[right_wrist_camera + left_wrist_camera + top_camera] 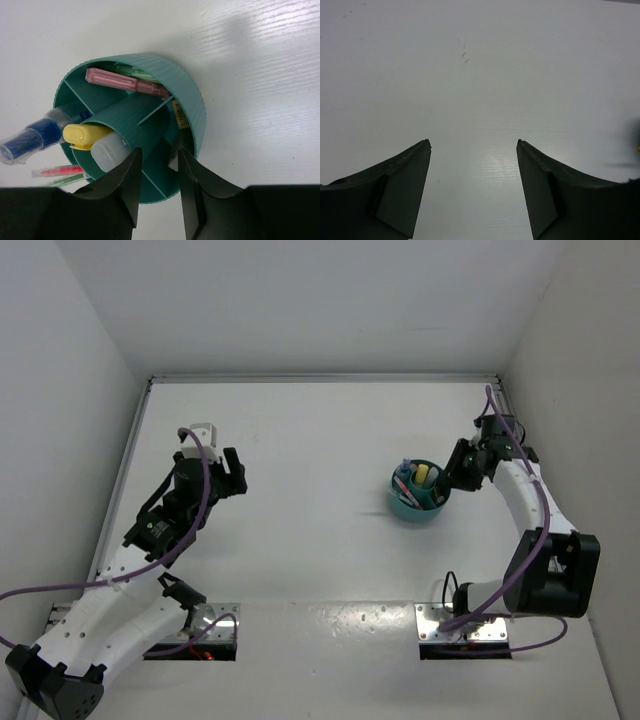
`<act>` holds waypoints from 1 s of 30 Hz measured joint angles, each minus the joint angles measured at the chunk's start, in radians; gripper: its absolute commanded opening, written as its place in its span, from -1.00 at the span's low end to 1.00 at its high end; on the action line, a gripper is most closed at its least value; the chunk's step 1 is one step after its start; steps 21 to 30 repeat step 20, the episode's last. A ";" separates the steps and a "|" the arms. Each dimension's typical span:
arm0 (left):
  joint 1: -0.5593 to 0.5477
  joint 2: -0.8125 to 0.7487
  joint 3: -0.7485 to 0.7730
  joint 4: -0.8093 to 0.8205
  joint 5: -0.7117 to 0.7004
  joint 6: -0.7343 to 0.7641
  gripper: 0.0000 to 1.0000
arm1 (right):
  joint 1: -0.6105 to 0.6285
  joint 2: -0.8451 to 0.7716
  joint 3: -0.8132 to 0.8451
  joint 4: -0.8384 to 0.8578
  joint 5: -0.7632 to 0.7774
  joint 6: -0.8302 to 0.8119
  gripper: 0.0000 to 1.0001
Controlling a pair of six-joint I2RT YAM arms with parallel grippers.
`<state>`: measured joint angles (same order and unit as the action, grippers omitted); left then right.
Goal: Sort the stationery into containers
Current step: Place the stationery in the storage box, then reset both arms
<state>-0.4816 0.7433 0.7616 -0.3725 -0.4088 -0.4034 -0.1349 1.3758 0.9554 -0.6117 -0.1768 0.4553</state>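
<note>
Upright teal cup (187, 95) under the parted, empty right hand (159, 156); pink pen (127, 82) leans crosswise inside (wrist view only). Left hand (473, 143) open.

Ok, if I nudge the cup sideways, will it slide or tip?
It will probably slide: the cup looks squat and broad-based on a smooth table. Its ribbed plastic wall suggests it's light, so a gentle push should move it. The marker leaning past the rim may bias it to tip that way.
</note>
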 measured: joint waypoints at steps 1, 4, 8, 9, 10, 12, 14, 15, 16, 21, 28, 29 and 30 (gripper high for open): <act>0.000 0.000 0.000 0.000 0.001 0.000 0.50 | -0.001 0.000 0.000 0.000 -0.001 0.000 -0.30; 0.000 0.000 0.000 0.000 0.001 0.000 0.50 | -0.006 -0.003 -0.001 -0.005 -0.007 -0.008 -0.44; 0.000 0.000 0.000 0.000 0.002 0.000 -0.26 | -0.014 -0.075 -0.008 -0.020 -0.015 -0.065 -1.00; 0.000 0.000 0.000 0.002 0.011 -0.002 -0.59 | -0.014 -0.112 -0.009 -0.019 -0.036 -0.119 -1.00; 0.000 0.000 0.000 0.005 0.021 -0.003 -0.83 | -0.014 -0.153 -0.010 -0.016 -0.061 -0.169 -0.94; 0.000 0.002 -0.002 0.014 0.055 0.016 -1.00 | -0.016 -0.270 -0.035 0.035 -0.103 -0.278 -0.35; 0.000 0.008 -0.004 0.023 0.092 0.029 -0.89 | -0.014 -0.397 -0.100 0.138 -0.121 -0.337 1.00; 0.000 0.016 -0.004 0.025 0.109 0.036 -0.12 | -0.011 -0.456 -0.138 0.194 -0.120 -0.355 1.00; 0.000 0.024 -0.006 0.027 0.121 0.045 0.28 | -0.007 -0.500 -0.171 0.243 -0.115 -0.362 1.00; 0.000 0.060 -0.009 0.029 0.146 0.055 0.98 | -0.003 -0.559 -0.209 0.356 -0.084 -0.300 1.00; 0.000 0.060 -0.009 0.029 0.146 0.055 0.98 | -0.003 -0.559 -0.209 0.356 -0.084 -0.300 1.00; 0.000 0.060 -0.009 0.029 0.146 0.055 0.98 | -0.003 -0.559 -0.209 0.356 -0.084 -0.300 1.00; 0.000 0.060 -0.009 0.029 0.146 0.055 0.98 | -0.003 -0.559 -0.209 0.356 -0.084 -0.300 1.00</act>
